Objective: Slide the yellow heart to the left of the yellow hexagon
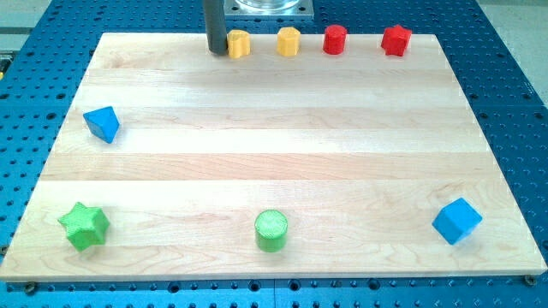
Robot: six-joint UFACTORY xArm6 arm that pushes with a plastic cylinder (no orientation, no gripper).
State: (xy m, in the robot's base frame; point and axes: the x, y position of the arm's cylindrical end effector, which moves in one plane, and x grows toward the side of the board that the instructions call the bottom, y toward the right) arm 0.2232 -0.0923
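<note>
Wooden surface [274, 154] on a blue perforated base [514, 103]. View's left: green star [84, 226] at the bottom corner, blue triangular block [102, 124] above it near the left edge. My tip [217, 50] sat at the top edge, touching or just beside the left side of the yellow heart [238, 44]. Yellow hexagon [288, 41] was right of the heart, small gap between. Then red cylinder [334, 39], red star [396, 39]. Green cylinder [271, 230] bottom centre, blue cube [456, 221] bottom right. No jaws on this rod.
</note>
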